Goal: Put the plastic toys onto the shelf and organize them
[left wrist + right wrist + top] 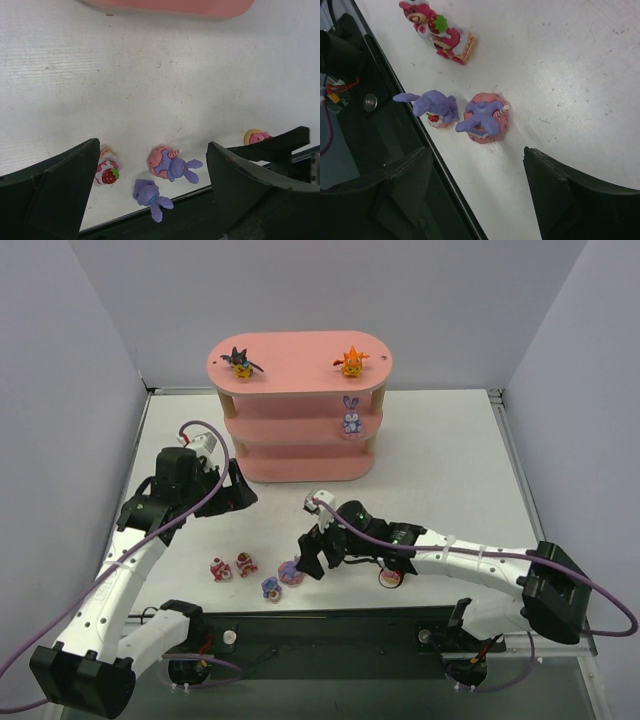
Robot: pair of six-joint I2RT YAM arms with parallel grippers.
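Altogether eight toys show: three on the shelf (295,352) and five on the table (440,460). Farthest left, the left pincer (243,494) hangs over the table near the shelf's left end, its fingers spread wide with nothing between them. Nearer the arm bases, two red-and-white toys stand side by side, one (220,569) just left of the other (246,564). One black bat-like figure (241,363) stands on the top board's left end. Two purple bunnies lie close together by the table's near edge, one (270,587) left of the one on a pink base (291,572). The right pincer (306,558) hovers over them, gaping and empty. One orange figure (351,362) stands at the top board's right end, with one bunny (352,415) on the middle board below it. A third red-and-white toy (389,578) sits partly hidden under the right arm.
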